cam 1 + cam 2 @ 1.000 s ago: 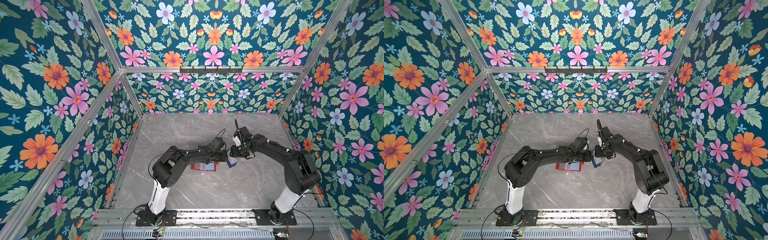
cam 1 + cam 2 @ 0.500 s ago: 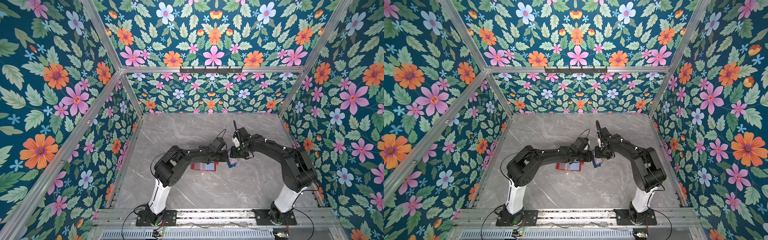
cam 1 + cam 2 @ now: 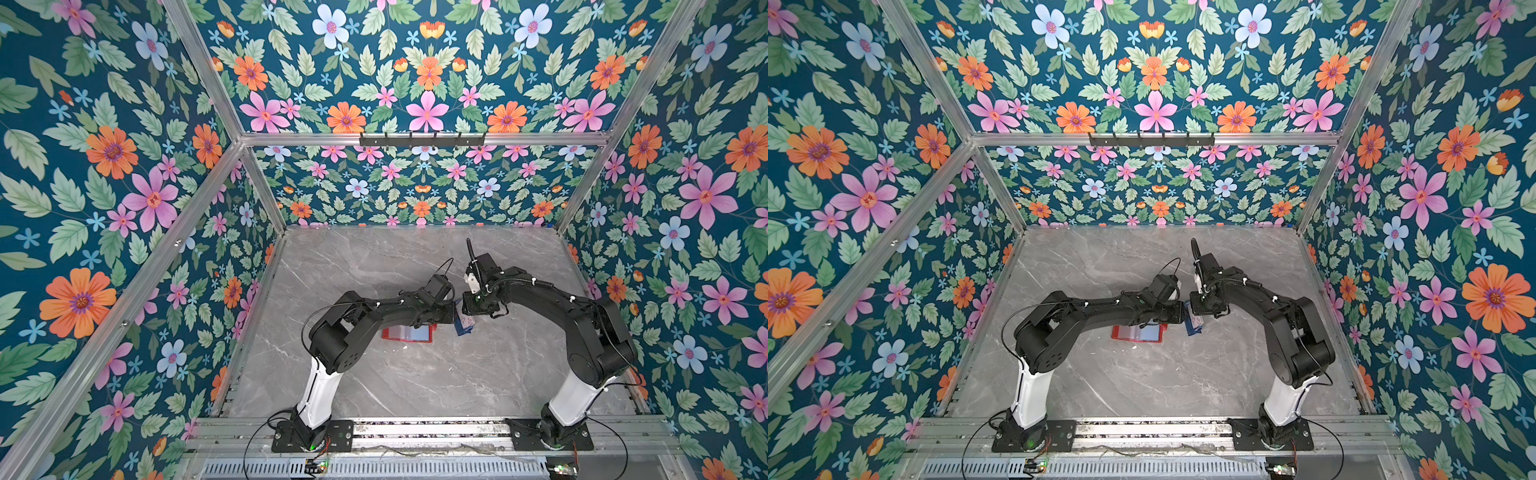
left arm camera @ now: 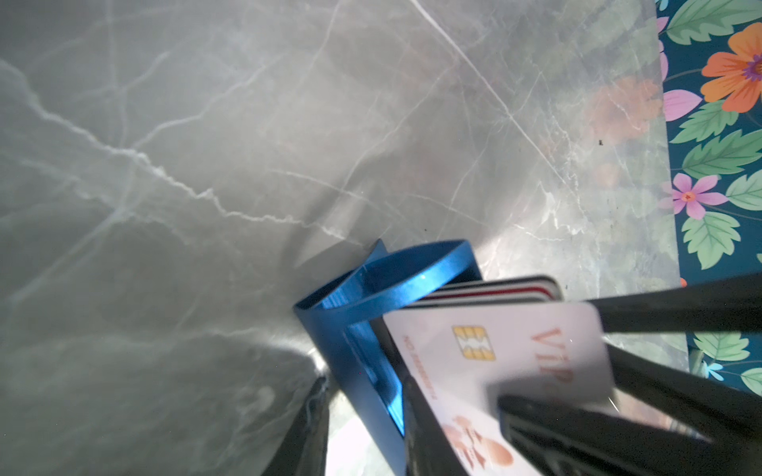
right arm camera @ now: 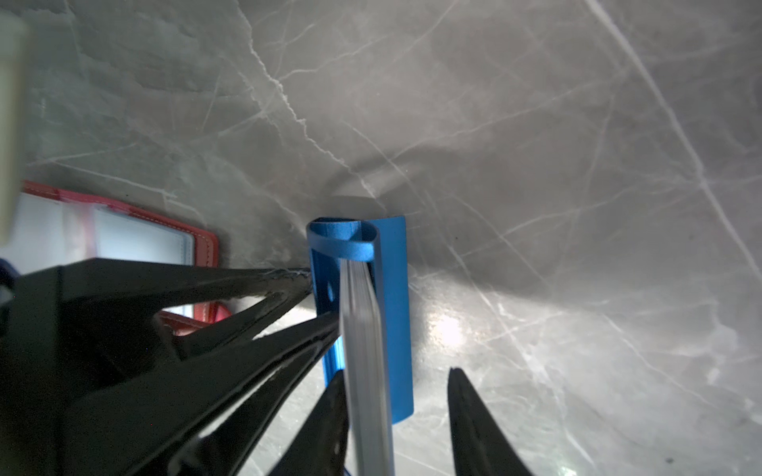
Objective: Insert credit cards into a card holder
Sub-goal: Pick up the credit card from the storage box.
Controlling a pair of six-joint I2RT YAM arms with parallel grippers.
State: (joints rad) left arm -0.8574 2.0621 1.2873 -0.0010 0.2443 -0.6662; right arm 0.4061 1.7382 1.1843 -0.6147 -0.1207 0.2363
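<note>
The red card holder (image 3: 409, 332) (image 3: 1138, 332) lies open on the table, clear sleeves up (image 5: 136, 239). Just to its right stands a small blue tray (image 3: 462, 328) (image 4: 412, 268) (image 5: 393, 288) with several credit cards on edge in it (image 5: 363, 329). A whitish-pink card with a chip (image 4: 495, 350) is the front one. My left gripper (image 4: 365, 377) straddles the tray's side wall, one finger outside and one inside, and pinches it. My right gripper (image 5: 395, 373) is open over the cards. One finger touches the stack and the other stands off the tray's far wall.
The grey marble tabletop (image 3: 415, 382) stretches all around the holder and tray. Floral walls (image 3: 124, 208) enclose the cell. Both arms' bases sit on the front rail (image 3: 415, 428), and the two wrists nearly meet above the tray.
Both grippers' jaws have narrowed, the right one more, closing in round the cards. The arms have hardly shifted, and holder and tray stay where they were.
</note>
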